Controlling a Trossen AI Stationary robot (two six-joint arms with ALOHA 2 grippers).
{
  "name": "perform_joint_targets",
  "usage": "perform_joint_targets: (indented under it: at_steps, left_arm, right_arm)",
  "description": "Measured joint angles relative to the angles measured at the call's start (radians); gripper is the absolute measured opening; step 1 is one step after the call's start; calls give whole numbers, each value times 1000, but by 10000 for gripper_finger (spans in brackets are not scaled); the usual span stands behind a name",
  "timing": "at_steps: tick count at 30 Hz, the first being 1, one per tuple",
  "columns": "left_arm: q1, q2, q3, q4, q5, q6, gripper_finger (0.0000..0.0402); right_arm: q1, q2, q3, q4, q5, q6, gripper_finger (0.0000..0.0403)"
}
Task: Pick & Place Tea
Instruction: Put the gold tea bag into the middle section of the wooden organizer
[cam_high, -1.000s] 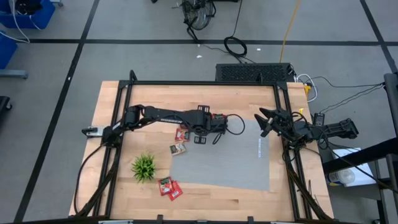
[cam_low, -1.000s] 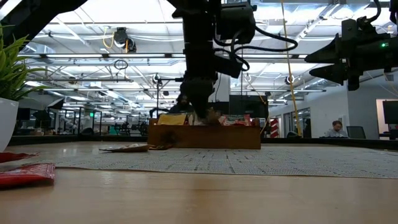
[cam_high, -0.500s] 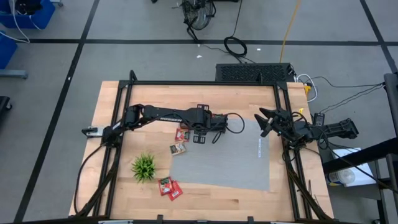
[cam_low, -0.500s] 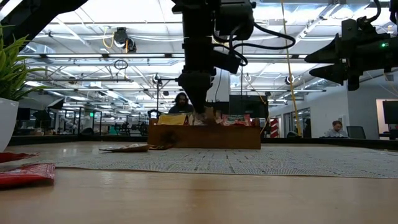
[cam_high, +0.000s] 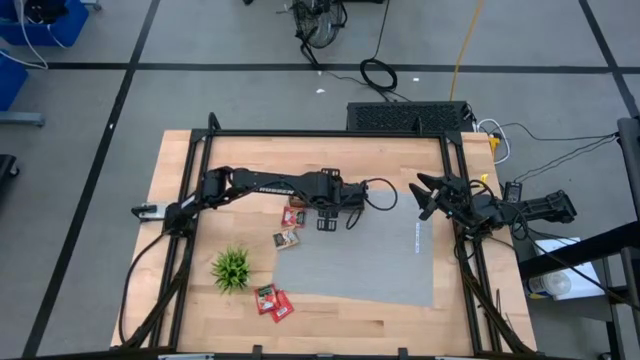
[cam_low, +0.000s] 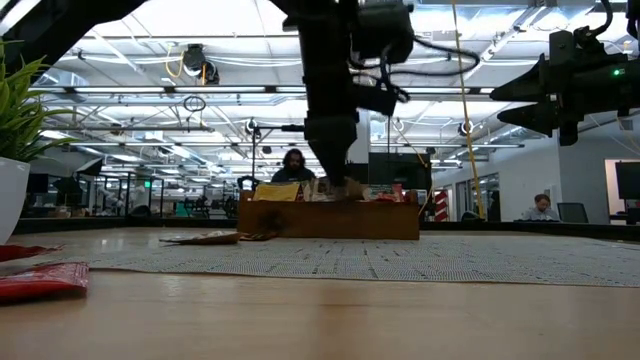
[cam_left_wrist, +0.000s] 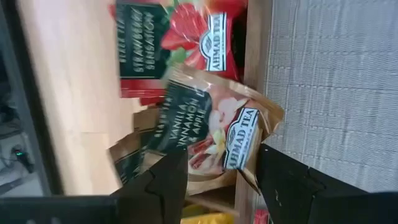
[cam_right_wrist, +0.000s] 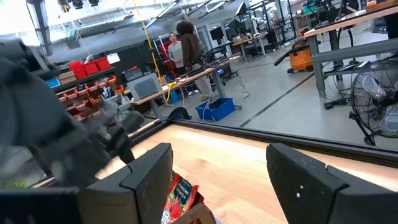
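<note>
**Tea packets (cam_high: 287, 239) beneath a half-spread left tool**

Left tool (cam_left_wrist: 222, 158): spread partway, pointing down, gripping nothing that can be made out. Just past its fingertips (cam_left_wrist: 177, 163), a tan packet (cam_left_wrist: 217, 127) labelled vanilla, cinnamon and apple, slightly crumpled, wider than the gap between the two fingers; cannot tell whether touched. Next to it, partly overlapped by it, a red packet (cam_left_wrist: 180, 37) with strawberries on the label. Alongside both, the edge of a grey mat (cam_left_wrist: 336, 74).

From bench height: same tool low over a wooden tray (cam_low: 330, 222) filled with more tea, red and yellow showing above the rim.

Farther out, from above: two loose packets on the mat's left edge, near its back corner, and two red ones (cam_high: 274, 302) close together near the front edge, beside a small green plant (cam_high: 232, 268).

Well apart, at the right edge of the bench: right tool (cam_high: 430, 197), raised, spread wide, empty.

Beyond the bench, a person (cam_low: 293, 165) standing in the room.
</note>
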Motion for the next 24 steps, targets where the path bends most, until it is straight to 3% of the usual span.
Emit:
perform_joint_targets:
  at_steps: [24]
  left_arm:
    - [-17,-10,-6,-140,-32,-33,186]
  right_arm:
    - [0,0,0,0,0,0,242]
